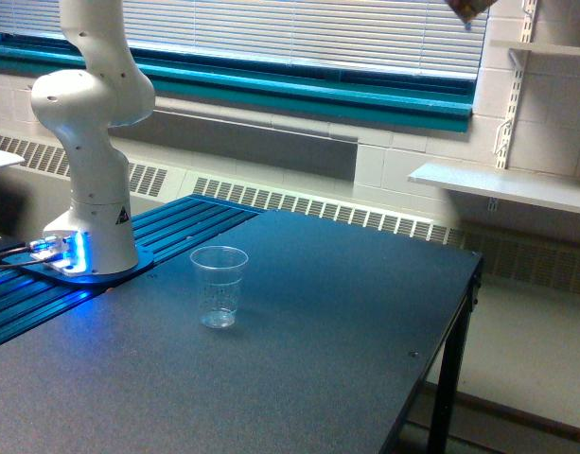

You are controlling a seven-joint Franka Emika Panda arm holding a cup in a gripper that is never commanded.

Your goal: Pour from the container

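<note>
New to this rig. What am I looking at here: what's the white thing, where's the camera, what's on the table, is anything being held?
The white column is the lower part of a robot arm, bolted at the table's far corner, with blue lights at its base. There is one picture, from a fixed camera off the arm, looking across the table toward a window with blinds. On the dark tabletop stands one clear plastic cup, upright and apparently empty. The arm rises out of the picture, so its gripper is not clearly seen. At the top edge, toward the exterior view's right, a small brownish object pokes into view; it may be what the arm carries, but too little shows to tell.
</note>
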